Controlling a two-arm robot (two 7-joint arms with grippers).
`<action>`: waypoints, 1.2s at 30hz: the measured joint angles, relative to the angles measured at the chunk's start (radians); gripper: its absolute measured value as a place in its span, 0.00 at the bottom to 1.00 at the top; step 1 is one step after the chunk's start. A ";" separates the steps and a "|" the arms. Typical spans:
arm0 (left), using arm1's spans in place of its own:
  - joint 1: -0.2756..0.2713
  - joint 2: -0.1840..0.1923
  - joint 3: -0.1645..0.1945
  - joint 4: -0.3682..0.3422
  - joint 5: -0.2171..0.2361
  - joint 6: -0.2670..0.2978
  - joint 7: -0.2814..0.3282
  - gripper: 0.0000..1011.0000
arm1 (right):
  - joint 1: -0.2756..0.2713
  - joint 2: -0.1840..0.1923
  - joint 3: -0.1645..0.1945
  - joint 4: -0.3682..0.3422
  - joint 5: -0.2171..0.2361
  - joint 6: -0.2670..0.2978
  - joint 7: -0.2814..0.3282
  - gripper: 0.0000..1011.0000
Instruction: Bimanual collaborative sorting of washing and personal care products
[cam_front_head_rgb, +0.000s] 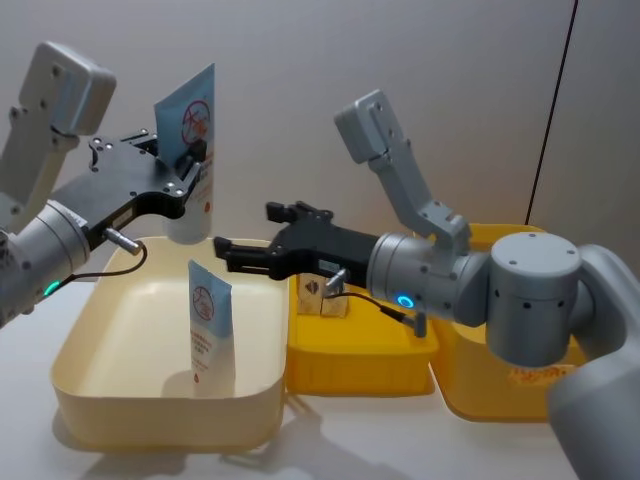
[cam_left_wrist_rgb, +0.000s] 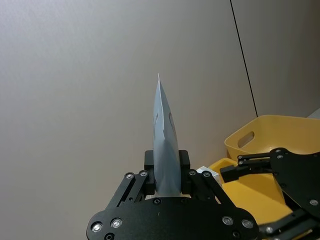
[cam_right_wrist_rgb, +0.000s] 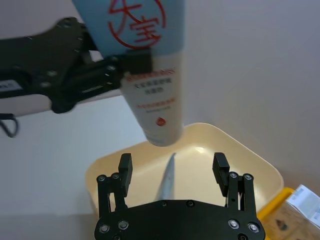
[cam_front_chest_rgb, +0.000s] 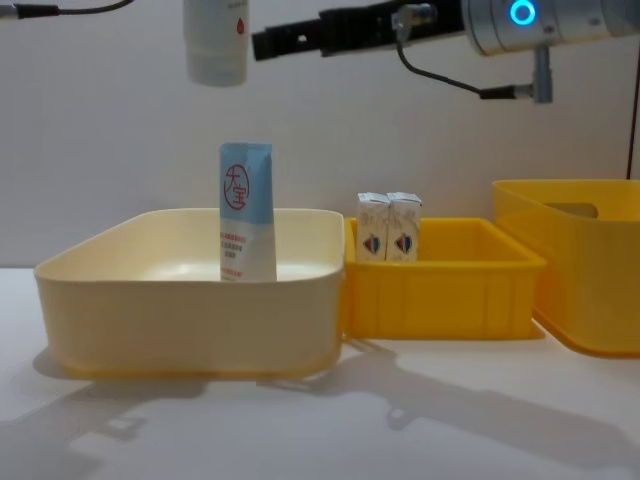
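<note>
The left gripper (cam_front_head_rgb: 183, 168) was clamped on a tall light-blue-and-white plastic squeeze tube (cam_front_head_rgb: 188, 115) above the cream plastic bin (cam_front_head_rgb: 100, 400). Just beside it, the right gripper (cam_front_head_rgb: 245, 235) had its jaws apart.

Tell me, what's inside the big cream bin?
One light-blue-and-white squeeze tube stands upright inside the cream bin. Nothing else shows on its floor, but the tube hides a small patch behind it.
</note>
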 joint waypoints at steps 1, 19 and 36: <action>-0.001 0.000 0.002 0.000 -0.001 0.000 0.000 0.27 | 0.002 -0.002 0.000 0.000 0.015 0.000 0.019 0.99; -0.007 0.005 0.016 -0.001 -0.006 0.011 0.014 0.27 | 0.026 -0.004 -0.012 -0.016 0.094 -0.024 0.144 0.99; -0.003 0.014 0.017 -0.001 -0.012 0.017 0.023 0.27 | 0.020 0.081 -0.022 -0.105 0.049 -0.009 0.110 0.99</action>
